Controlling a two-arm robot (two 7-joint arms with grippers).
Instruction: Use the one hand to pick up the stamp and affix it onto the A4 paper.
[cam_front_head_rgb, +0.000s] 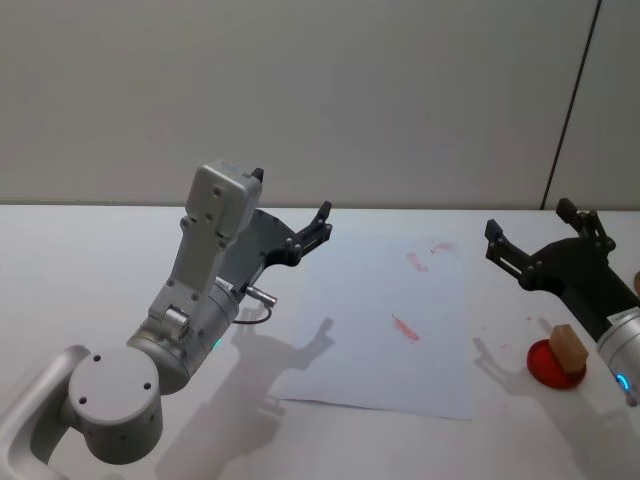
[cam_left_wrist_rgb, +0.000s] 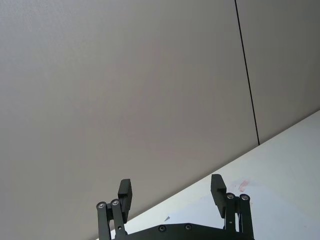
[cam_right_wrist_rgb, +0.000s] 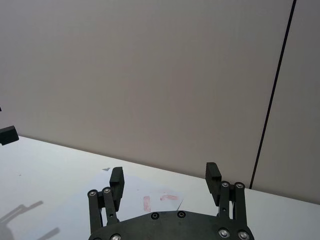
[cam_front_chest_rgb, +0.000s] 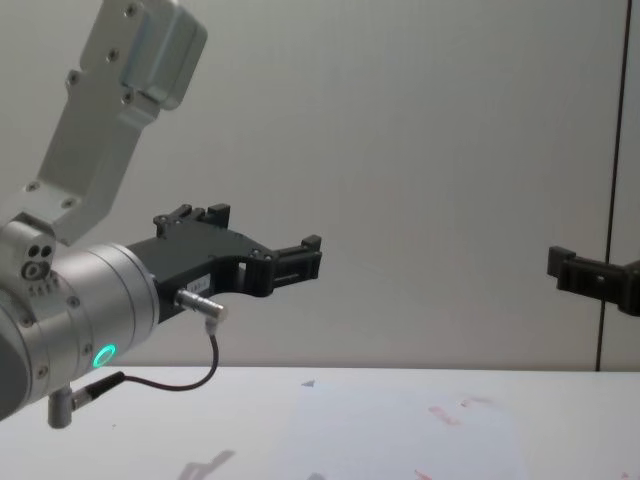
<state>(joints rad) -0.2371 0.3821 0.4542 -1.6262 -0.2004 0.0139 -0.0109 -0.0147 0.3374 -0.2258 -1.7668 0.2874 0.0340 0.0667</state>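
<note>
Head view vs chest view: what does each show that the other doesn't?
Head, not chest: the stamp standing on a red pad, near the right claw. Chest, not head: a side-on look that puts the right claw and the left claw clear above the table. Both: the A4 paper with its reddish marks, and the two open claws, holding nothing.

Bare wooden stamp (cam_front_head_rgb: 566, 348), matt white A4 paper (cam_front_head_rgb: 372, 350) (smooth)

Nothing here reads as words or numbers; the reddish marks (cam_front_head_rgb: 405, 328) on the A4 paper (cam_front_head_rgb: 350, 300) are smears; a pale sticker (cam_front_chest_rgb: 204, 283) on the left gripper (cam_front_chest_rgb: 262, 238) is too small to make out.
</note>
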